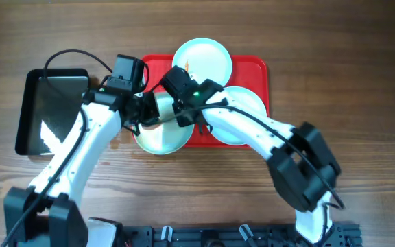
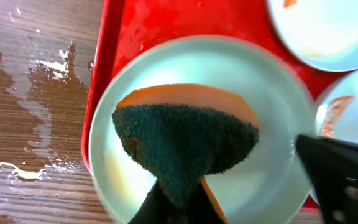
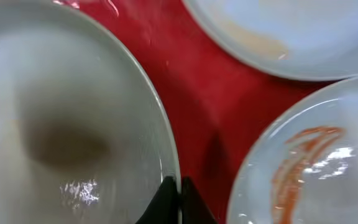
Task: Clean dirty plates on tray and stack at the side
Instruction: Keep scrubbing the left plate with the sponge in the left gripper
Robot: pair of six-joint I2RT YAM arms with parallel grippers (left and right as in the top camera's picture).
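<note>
The red tray [image 1: 252, 68] holds three white plates. My right gripper [image 1: 186, 118] is shut on the right rim of the near-left plate [image 1: 162, 136], pinching it [image 3: 176, 186]; the plate is lifted and overhangs the tray's front-left edge. My left gripper [image 1: 142, 110] is shut on a sponge [image 2: 185, 140], green scrub side up with an orange underside, held over that plate [image 2: 253, 81]. A plate with an orange smear [image 1: 201, 60] lies at the tray's back. Another smeared plate [image 1: 242, 113] lies at the right [image 3: 309, 162].
A black rectangular pan [image 1: 50, 110] sits on the wooden table left of the tray. Water is spilled on the table left of the tray [image 2: 42, 118].
</note>
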